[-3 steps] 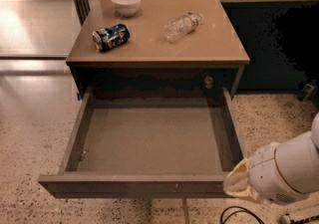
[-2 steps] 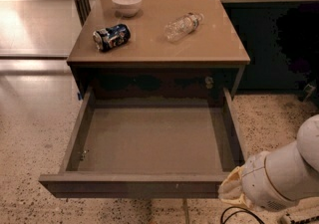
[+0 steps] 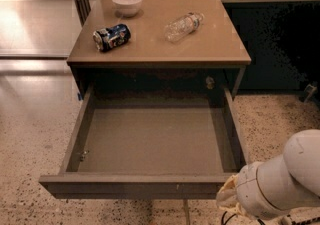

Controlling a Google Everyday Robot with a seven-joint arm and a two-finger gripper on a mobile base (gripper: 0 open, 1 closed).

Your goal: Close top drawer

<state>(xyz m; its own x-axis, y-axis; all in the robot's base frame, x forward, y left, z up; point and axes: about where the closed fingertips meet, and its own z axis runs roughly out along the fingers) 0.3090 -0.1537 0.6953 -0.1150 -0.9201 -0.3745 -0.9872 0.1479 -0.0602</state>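
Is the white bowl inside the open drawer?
No, the round white bowl sits on the brown cabinet top; the gripper is beside the open grey top drawer, front right.

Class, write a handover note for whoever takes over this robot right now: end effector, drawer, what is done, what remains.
The end effector sits low at bottom right, beside the right end of the top drawer front panel; contact not visible.
The top drawer is pulled far out of the cabinet.
Done: no closing yet.
Left: push the front panel in until flush.
The bowl, can and bottle lie on the cabinet, uninvolved.
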